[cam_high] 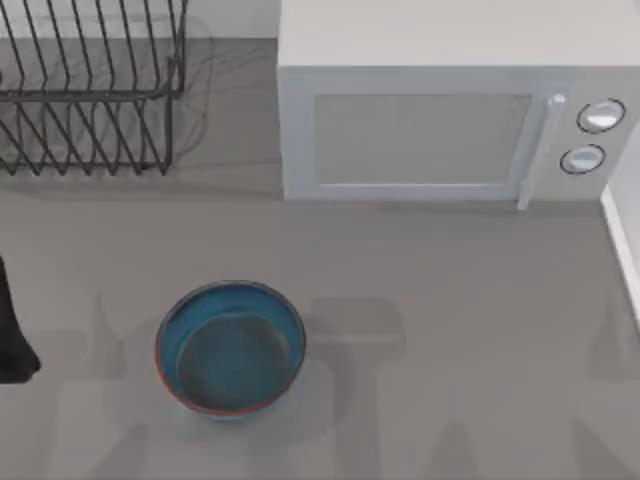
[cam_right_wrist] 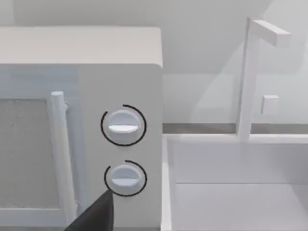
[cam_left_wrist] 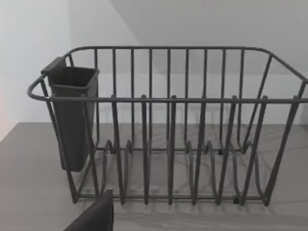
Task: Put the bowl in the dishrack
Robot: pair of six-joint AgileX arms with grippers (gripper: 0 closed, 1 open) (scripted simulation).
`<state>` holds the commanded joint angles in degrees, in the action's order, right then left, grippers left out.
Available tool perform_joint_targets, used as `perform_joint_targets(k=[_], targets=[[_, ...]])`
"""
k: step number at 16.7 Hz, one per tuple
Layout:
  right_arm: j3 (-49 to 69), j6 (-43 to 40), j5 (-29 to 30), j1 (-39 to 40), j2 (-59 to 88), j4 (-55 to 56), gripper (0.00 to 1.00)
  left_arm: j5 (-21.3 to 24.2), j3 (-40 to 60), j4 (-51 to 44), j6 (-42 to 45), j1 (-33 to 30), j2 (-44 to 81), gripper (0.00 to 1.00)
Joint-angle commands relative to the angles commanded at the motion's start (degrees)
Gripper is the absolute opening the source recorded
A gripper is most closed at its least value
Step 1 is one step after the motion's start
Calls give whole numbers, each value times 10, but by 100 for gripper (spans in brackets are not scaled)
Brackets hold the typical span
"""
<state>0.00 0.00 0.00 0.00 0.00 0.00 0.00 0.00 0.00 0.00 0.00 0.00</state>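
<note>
Find the bowl [cam_high: 230, 347] sitting upright on the bench [cam_high: 450, 300], a bit left of the middle and near the front, with the dishrack [cam_high: 90, 90] well apart from it in the far left corner. Reach from the left arm [cam_high: 10, 335] at the left edge, which looks nearer, moving right toward the bowl; being round, no long side to line up with. Cannot tell if either arm's fingers are apart or together.

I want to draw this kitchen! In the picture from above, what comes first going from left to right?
Left arm at the left edge → dishrack → bowl → microwave → its two knobs.
</note>
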Motion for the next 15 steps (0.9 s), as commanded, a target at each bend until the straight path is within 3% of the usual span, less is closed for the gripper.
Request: perform_joint_targets(k=[4, 7, 15], targets=[[0, 0, 0, 0, 0, 0, 100, 0, 18, -15, -9, -10, 17, 100], [0, 0, 0, 0, 0, 0, 100, 1, 89, -69, -45, -44, 89, 100], [0, 0, 0, 0, 0, 0, 100, -2, 435, -339, -201, -204, 511, 100]])
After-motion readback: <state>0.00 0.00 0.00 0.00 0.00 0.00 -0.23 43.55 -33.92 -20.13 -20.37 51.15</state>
